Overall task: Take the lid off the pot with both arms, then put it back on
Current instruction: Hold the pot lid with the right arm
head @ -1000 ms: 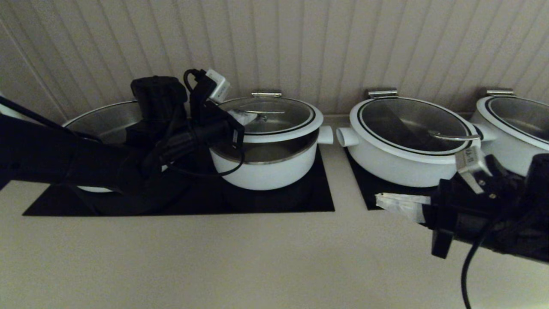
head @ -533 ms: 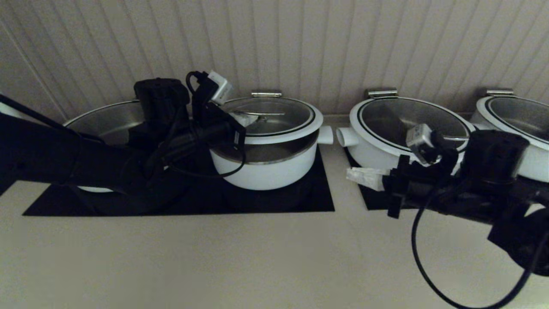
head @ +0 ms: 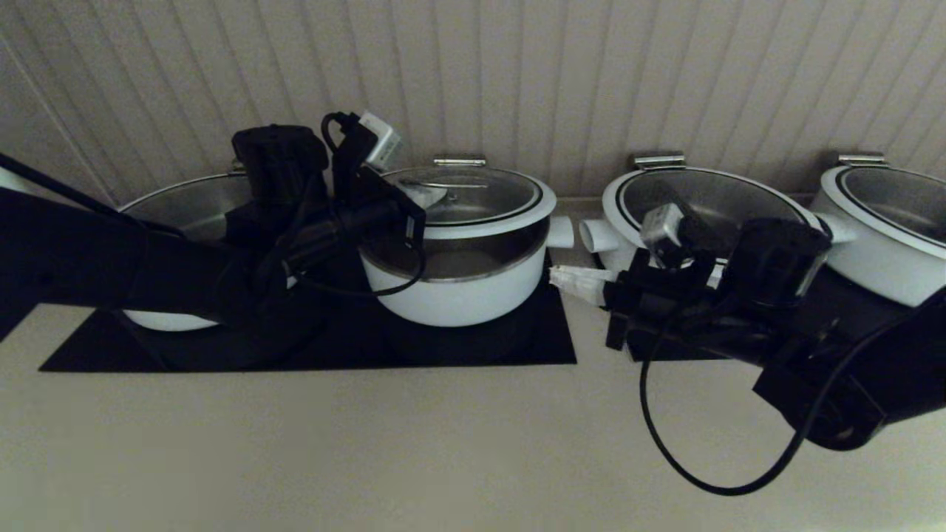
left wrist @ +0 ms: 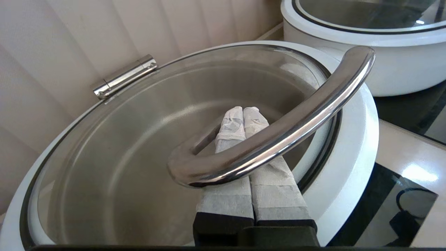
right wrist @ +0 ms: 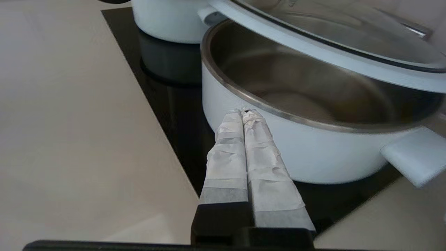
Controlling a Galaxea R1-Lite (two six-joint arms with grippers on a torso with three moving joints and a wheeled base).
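Note:
The lid is tilted up at its front over the pot, and a gap shows the steel inside. My left gripper is shut, and its fingers pass under the lid's steel handle without clamping it, above the glass; it also shows in the left wrist view. My right gripper is shut and empty, at the pot's right side just below its stub handle. In the right wrist view this gripper is close to the pot wall, under the raised lid.
A wide open steel pot stands behind the left arm. A wider lidded pot and another stand to the right, partly behind my right arm. A ribbed wall runs behind. The pale counter lies in front.
My right arm has swung left from the far right to the pot's right side. My left gripper has raised the lid slightly.

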